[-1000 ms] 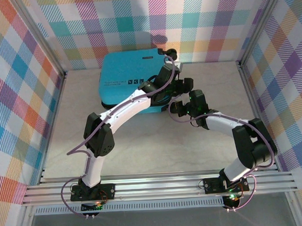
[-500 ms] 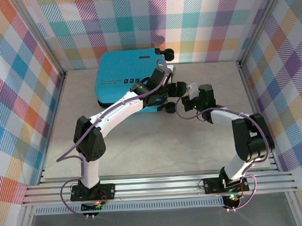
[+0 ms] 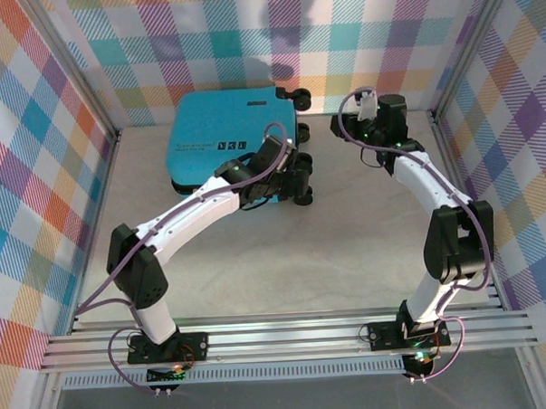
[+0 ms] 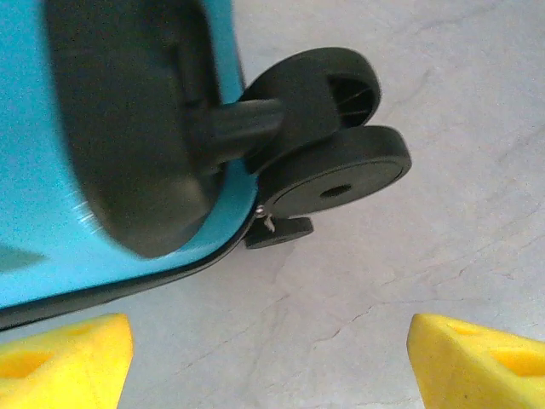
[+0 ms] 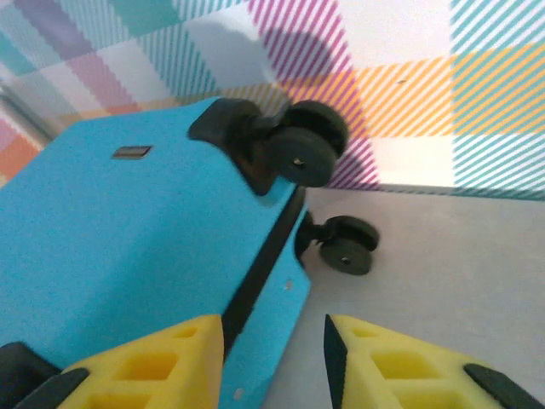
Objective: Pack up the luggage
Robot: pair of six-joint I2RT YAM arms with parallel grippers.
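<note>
Jaws spread wide on left gripper (image 4: 271,362), empty, high beside corner wheel (image 4: 341,175) of luggage (image 3: 225,139); right gripper (image 5: 274,362) parted, empty too. Luggage lies shut, flat, back-left of table (image 3: 365,246). My guess: you catch seam (image 5: 260,264), not wheel, it'll just spin.

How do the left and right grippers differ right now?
The left gripper sits at the near wheels of the luggage, jaws spread wide. The right gripper is off its far-right corner by the back wall, jaws only narrowly apart. Both are empty, with yellow fingertips.
</note>
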